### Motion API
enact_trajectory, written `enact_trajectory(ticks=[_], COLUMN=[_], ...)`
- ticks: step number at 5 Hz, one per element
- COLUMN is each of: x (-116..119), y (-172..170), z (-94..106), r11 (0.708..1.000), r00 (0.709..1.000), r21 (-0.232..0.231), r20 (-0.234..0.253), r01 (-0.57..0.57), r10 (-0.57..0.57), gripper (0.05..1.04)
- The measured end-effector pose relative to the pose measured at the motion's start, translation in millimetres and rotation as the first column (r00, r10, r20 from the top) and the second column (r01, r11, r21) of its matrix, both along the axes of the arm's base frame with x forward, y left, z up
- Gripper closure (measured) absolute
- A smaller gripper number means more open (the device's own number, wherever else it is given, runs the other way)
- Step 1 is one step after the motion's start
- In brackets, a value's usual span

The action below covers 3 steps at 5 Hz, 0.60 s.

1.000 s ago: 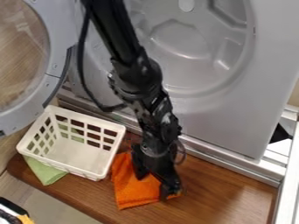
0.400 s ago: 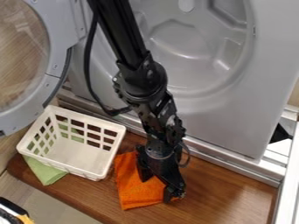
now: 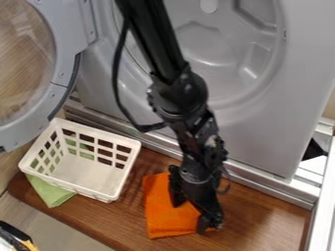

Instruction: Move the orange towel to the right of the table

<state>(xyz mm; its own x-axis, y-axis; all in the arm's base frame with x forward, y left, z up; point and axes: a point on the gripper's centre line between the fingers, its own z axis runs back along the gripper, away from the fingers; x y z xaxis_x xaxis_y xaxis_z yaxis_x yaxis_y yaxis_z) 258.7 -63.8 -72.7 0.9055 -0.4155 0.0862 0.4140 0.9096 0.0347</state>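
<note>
Shifted rightward since the earlier frame: the orange cloth towel [image 3: 163,214] and the black two-finger gripper [image 3: 190,218], both now further from the white plastic lattice basket [image 3: 73,187]. Towel lies mostly flat, lightly creased, on the brown wooden tabletop [image 3: 262,218], right of the basket. Jaws noted spread well apart, touching the towel, orange fabric visible between them.

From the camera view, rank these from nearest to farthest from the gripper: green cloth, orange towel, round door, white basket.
1. Orange towel: right at the gripper, partly beneath it.
2. White basket: left of the towel in the picture.
3. Green cloth: sticking out from under the basket's lower-left side.
4. Round door: upper left of the picture.
</note>
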Motion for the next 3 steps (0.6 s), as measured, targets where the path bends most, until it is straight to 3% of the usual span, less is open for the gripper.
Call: enact_trajectory(ticks=[3], x=[1], y=[-49], z=[4.4], r11=[0.987], r00=[0.987], r21=[0.002], r20=[0.02], r01=[0.158], r10=[-0.158], gripper=[0.084])
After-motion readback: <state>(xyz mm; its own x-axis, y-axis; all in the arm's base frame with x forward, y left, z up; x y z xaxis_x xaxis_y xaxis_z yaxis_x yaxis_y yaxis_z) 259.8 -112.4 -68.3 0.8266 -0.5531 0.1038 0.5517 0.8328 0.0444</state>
